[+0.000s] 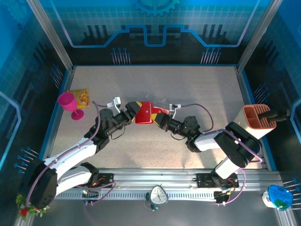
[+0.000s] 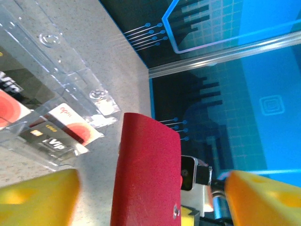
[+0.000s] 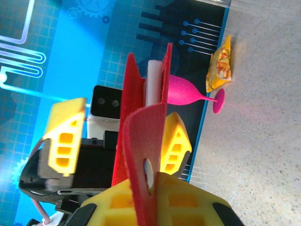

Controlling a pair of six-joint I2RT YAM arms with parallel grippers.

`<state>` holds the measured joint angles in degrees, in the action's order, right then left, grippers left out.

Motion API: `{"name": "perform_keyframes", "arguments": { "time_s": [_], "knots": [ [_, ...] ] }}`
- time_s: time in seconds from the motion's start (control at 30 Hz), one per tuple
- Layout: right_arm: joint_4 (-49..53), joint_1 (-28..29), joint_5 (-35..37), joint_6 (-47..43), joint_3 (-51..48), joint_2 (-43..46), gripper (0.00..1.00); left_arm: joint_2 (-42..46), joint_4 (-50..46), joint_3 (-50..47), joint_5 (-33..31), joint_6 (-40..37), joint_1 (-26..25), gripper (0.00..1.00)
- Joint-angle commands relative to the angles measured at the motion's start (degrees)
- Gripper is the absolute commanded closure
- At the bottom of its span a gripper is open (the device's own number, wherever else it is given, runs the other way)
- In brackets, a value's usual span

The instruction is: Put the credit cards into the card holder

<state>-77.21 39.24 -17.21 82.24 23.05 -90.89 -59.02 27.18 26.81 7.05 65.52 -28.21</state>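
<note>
Now, right gripper (image 3: 146, 202): clamped on wallet (image 1: 143, 115)
left gripper (image 2: 150, 202): wide open, empty, astride wallet
cards (image 2: 54, 141): left gripper's 10 o'clock, nearer it

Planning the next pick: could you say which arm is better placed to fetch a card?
Probably left: the left tool is open, with credit cards close by; the right tool is clamped on the card holder.

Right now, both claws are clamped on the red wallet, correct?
No: only the right claw is clamped on the red wallet. The left claw stands open around it, as the left wrist view shows.
</note>
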Motion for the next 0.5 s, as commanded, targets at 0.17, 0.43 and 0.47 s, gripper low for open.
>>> {"name": "perform_keyframes", "arguments": {
  "time_s": [0.17,0.43,0.47],
  "knots": [
    [3.84,-1.36,-0.81,-4.8,-3.8,3.96,1.0,7.05,-27.76,8.43,-3.51,-17.07,-0.17,0.01],
    [12.56,-0.62,0.26,-8.36,-5.09,7.99,1.0,-4.8,-49.98,26.45,-8.92,-31.36,-5.26,0.01],
    [14.15,-0.32,0.7,-9.05,-5.05,8.65,1.0,-7.04,-51.84,28.72,-10.78,-32.78,-6.91,0.01]
  ]
}}
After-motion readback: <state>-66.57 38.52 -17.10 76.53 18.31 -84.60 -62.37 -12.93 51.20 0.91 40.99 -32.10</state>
